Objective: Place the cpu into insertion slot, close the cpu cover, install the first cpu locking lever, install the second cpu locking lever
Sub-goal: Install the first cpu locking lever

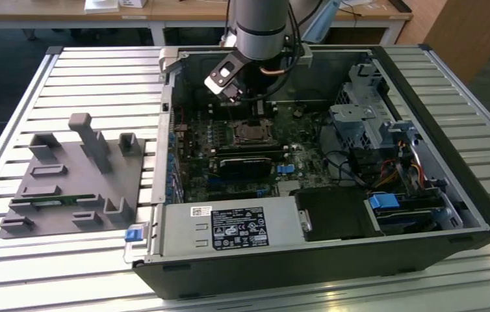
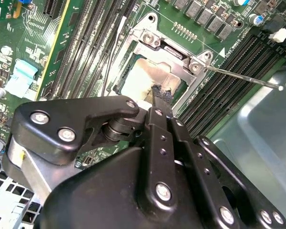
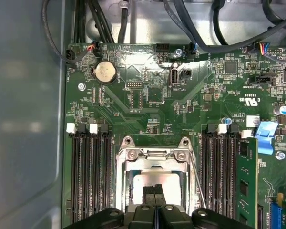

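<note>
I have the gripper (image 1: 249, 109) lowered into the open computer case (image 1: 314, 266). In the exterior view it sits just above the centre of the frame, directly over the insertion slot (image 1: 252, 134). Its fingers (image 3: 149, 193) are pressed together, with nothing between them that I can see. In both wrist views their dark tips sit over the middle of the cpu (image 3: 145, 180); I cannot tell whether they actually touch it.

The cpu lies flat in the slot, and its pale metal top shows through the window of the cpu cover (image 3: 155, 155). I judge the cover to be lying down around the chip.

The relation that counts is with the locking lever (image 2: 243, 78), a thin bright rod. It lies off to one side of the fingers, not beneath them. It starts at the cover's corner bolt, and its long axis runs out across the memory slots (image 2: 224, 90), away from the socket. It looks free and unlatched to me.
</note>
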{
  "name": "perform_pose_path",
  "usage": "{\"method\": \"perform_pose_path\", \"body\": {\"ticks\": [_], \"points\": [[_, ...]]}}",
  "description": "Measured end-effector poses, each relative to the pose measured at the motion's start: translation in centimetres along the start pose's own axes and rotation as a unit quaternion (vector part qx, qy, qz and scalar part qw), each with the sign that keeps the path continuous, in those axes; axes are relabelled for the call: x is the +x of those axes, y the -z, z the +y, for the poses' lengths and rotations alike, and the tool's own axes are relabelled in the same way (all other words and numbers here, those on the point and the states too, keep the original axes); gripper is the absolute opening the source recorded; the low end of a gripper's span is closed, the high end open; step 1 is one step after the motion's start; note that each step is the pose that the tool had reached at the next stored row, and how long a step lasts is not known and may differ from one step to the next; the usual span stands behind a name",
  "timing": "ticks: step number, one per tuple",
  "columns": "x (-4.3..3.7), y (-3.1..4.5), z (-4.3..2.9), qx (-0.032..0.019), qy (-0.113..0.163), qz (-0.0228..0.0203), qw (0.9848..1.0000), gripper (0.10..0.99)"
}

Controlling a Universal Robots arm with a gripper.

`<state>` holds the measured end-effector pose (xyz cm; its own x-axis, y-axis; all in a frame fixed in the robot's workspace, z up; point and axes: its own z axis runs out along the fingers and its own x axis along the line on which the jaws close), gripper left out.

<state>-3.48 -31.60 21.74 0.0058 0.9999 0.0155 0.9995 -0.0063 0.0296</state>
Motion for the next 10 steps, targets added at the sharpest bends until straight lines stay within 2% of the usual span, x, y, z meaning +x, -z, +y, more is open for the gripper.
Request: {"method": "perform_pose_path", "body": {"ticks": [10], "points": [[0.01, 0.52, 0.02, -0.0001, 0.000, 0.0000, 1.0000, 0.106]]}}
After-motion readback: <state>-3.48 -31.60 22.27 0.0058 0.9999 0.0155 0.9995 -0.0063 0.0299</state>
